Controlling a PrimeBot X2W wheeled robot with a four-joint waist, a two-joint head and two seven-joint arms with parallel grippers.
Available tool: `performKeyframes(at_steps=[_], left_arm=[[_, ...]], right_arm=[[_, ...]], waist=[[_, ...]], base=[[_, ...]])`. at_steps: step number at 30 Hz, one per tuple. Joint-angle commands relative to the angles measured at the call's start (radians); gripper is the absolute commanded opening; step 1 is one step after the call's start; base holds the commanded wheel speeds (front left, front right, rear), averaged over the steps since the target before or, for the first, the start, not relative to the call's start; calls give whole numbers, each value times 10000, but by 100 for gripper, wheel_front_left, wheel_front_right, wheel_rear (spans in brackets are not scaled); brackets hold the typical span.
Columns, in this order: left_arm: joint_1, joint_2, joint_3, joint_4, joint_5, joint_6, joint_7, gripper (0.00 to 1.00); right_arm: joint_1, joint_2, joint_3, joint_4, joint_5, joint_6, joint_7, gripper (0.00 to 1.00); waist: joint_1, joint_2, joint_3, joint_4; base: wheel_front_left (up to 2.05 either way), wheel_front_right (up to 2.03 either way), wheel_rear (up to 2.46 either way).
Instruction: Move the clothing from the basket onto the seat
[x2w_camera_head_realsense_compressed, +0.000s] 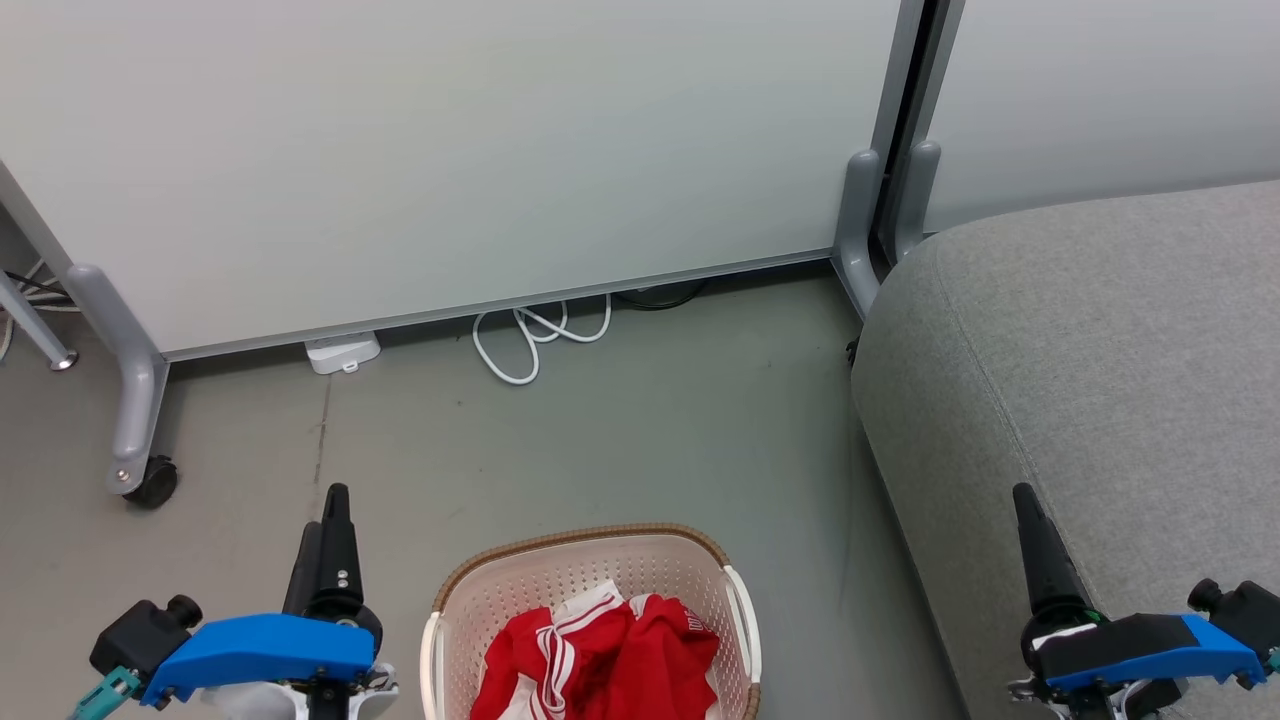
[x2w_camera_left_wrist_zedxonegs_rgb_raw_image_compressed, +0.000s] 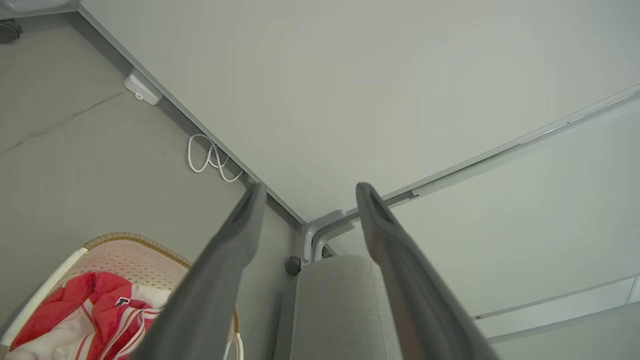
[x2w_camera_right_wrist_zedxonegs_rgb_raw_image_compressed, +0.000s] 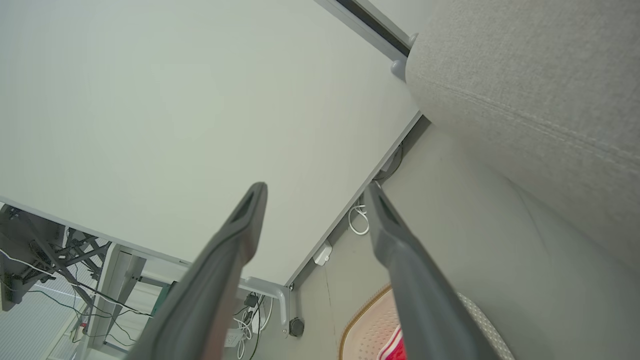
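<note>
The cream basket (x2w_camera_head_realsense_compressed: 590, 545) with a brown woven rim stands on the floor at the bottom middle of the head view. Crumpled red clothing (x2w_camera_head_realsense_compressed: 600, 660) with white stripes lies inside it. The grey seat (x2w_camera_head_realsense_compressed: 1100, 350) rises to the right of the basket. My left gripper (x2w_camera_head_realsense_compressed: 335, 500) hangs open to the left of the basket, holding nothing. My right gripper (x2w_camera_head_realsense_compressed: 1022, 495) hovers open over the seat's front edge, also bare. In the left wrist view, the left gripper (x2w_camera_left_wrist_zedxonegs_rgb_raw_image_compressed: 311, 189) stands open with the basket (x2w_camera_left_wrist_zedxonegs_rgb_raw_image_compressed: 135, 237), the clothing (x2w_camera_left_wrist_zedxonegs_rgb_raw_image_compressed: 95, 295) and the seat (x2w_camera_left_wrist_zedxonegs_rgb_raw_image_compressed: 340, 300) beyond. The right wrist view has the right gripper (x2w_camera_right_wrist_zedxonegs_rgb_raw_image_compressed: 316, 187) open, with the basket (x2w_camera_right_wrist_zedxonegs_rgb_raw_image_compressed: 365, 310) and the seat (x2w_camera_right_wrist_zedxonegs_rgb_raw_image_compressed: 525, 75) beyond.
A pale partition wall (x2w_camera_head_realsense_compressed: 450, 150) closes the back, with a grey foot and black caster (x2w_camera_head_realsense_compressed: 150, 482) at the left and grey feet (x2w_camera_head_realsense_compressed: 860, 230) beside the seat. A white cable loop (x2w_camera_head_realsense_compressed: 530, 340) and a white adapter (x2w_camera_head_realsense_compressed: 342, 352) lie along its base. Grey floor (x2w_camera_head_realsense_compressed: 600, 430) lies between.
</note>
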Motion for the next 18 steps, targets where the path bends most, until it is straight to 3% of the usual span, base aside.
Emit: performKeyframes(at_steps=[1,3,18], left_arm=[[-298,78,-67,-160,339,15,-79,100],[-306,81,-187,-129,1024,48,-186,100],[-407,93,-537,44,3259,145,-639,100]], right_arm=[[-249,-77,22,-154,-325,12,-86,100],[-251,-81,33,-159,-837,13,-190,100],[-304,-98,140,-111,-2726,16,-646,100]], waist=[[0,0,0,2],[0,0,-1,8],[0,0,1,36]], base=[[0,0,0],[0,0,0],[0,0,0]])
